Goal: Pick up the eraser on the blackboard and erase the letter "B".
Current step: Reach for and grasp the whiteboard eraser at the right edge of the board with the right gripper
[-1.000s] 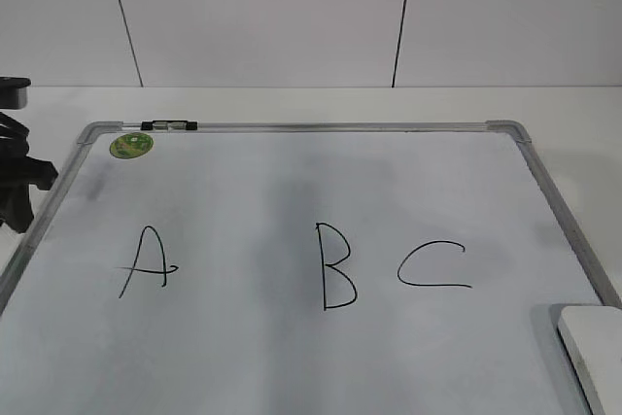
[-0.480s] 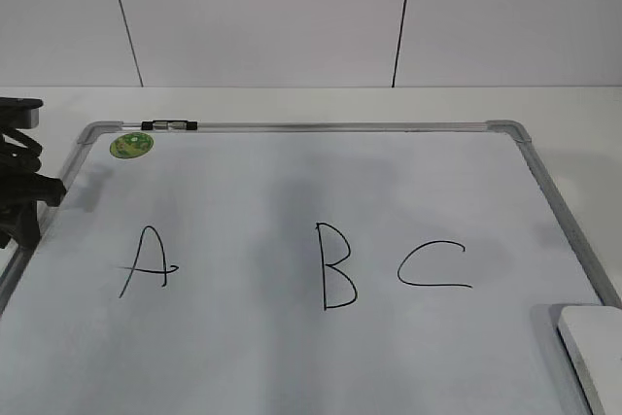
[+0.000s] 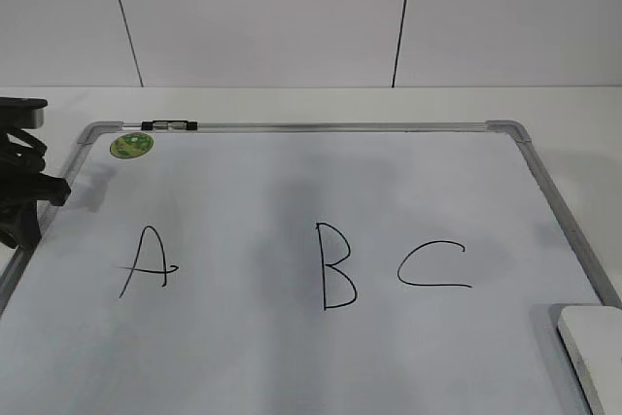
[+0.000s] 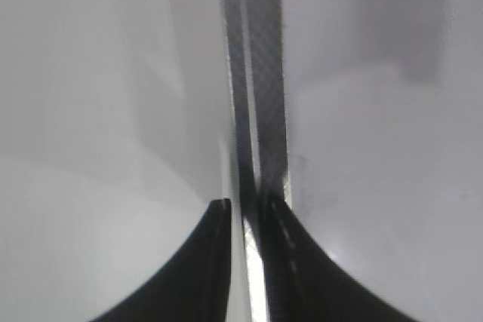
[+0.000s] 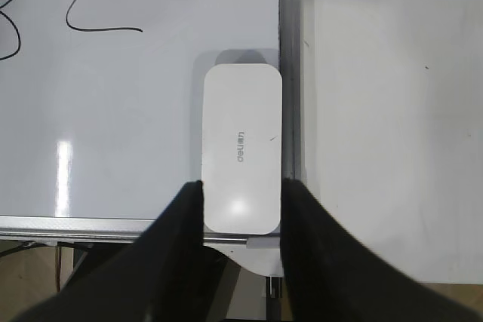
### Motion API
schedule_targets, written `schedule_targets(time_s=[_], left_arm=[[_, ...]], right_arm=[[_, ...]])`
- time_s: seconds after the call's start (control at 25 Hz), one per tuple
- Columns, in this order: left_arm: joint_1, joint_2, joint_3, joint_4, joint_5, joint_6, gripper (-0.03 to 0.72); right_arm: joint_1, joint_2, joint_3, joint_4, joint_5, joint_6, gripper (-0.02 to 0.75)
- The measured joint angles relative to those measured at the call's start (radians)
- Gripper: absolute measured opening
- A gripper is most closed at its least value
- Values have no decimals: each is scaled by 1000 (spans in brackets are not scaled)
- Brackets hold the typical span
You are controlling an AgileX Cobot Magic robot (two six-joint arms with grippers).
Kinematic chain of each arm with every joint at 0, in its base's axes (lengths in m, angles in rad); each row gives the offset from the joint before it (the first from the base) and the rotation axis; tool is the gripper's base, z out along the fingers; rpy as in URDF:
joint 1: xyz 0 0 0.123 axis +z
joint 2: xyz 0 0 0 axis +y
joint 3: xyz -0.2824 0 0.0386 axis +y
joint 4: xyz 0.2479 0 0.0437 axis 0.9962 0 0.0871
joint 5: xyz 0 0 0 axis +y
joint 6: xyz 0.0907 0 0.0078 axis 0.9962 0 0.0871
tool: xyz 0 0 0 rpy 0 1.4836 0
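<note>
The blackboard (image 3: 292, 127) lies flat, with a black "A" (image 3: 146, 261), the letter "B" (image 3: 335, 267) and a "C" (image 3: 432, 266) on it. The white eraser (image 3: 593, 352) lies at its near right corner, against the frame. In the right wrist view my right gripper (image 5: 243, 186) is open, one finger on each side of the near end of the eraser (image 5: 241, 126). It is out of the exterior view. My left gripper (image 3: 37, 196) is at the board's left edge. In the left wrist view it (image 4: 247, 205) is closed narrowly on the frame rail (image 4: 260, 73).
A small black-and-clear marker (image 3: 169, 125) lies on the far frame rail. A round green sticker (image 3: 130, 146) sits at the far left corner. White table (image 5: 392, 111) surrounds the board, and a white panelled wall stands behind it.
My left gripper has moved a little lower, onto the board's left frame. The eraser and letters have not moved.
</note>
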Motion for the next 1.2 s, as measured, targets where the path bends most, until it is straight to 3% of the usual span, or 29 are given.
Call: schedule_targets(time_s=[0.08,0.24,0.44,1.0,1.08,1.2], left_arm=[[-2,0,0,-7,0,0,73],[-2,0,0,-18,0,-9,33],[-2,0,0,-24,0,-10,30],[-2,0,0,-24,0,-10,28],[-2,0,0,-24,0,-10,28],[-2,0,0,-24,0,-10,28]], right_arm=[[0,0,0,0,0,0,278],[0,0,0,-32,0,0,278],[0,0,0,-88,0,0,278],[0,9,0,-88,0,64,282],[0,26,0,-79,0,83,313],[0,59,0,-40,0,93,445]])
